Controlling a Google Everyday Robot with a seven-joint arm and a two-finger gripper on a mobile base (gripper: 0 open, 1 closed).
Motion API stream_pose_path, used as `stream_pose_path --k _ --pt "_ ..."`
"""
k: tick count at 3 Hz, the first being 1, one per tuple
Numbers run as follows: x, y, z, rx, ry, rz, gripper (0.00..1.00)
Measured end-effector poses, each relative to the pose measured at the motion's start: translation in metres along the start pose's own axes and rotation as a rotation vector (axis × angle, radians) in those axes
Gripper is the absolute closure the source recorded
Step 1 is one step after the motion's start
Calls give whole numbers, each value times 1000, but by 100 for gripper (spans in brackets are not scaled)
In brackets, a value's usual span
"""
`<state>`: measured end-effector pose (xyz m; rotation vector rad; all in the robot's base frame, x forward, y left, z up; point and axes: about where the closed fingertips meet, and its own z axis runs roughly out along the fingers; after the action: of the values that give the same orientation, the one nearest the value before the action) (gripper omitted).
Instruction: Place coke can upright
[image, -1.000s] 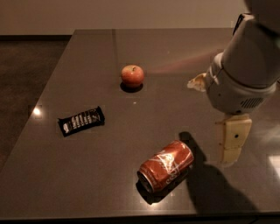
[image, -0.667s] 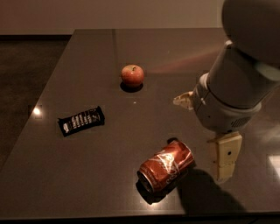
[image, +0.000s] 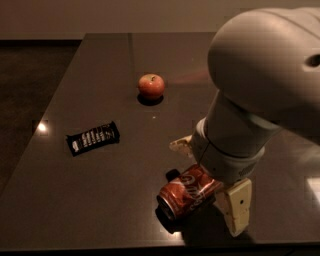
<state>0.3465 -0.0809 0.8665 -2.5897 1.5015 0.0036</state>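
Camera view: gripper (image: 206, 188) straddles lying coke can (image: 184, 194), jaws apart.

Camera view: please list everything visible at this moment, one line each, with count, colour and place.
table: one, dark brown and glossy, fills most of the view
apple: one, red, far middle of the table
candy bar: one, black wrapper with pale lettering, lying flat on the left of the table
coke can: one, red-orange with white script, lying on its side near the front edge, below the claw
arm: one, light grey, reaching in from the right, over the can
claw: one, cream fingers, open, one finger on either side of the can's far end
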Motion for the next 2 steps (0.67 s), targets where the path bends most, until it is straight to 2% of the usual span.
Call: stream_pose_path --k 1,2 --pt "-17 1 14 -23 -16 -56 0" --pt "-29 -2 22 -27 -27 -84 0"
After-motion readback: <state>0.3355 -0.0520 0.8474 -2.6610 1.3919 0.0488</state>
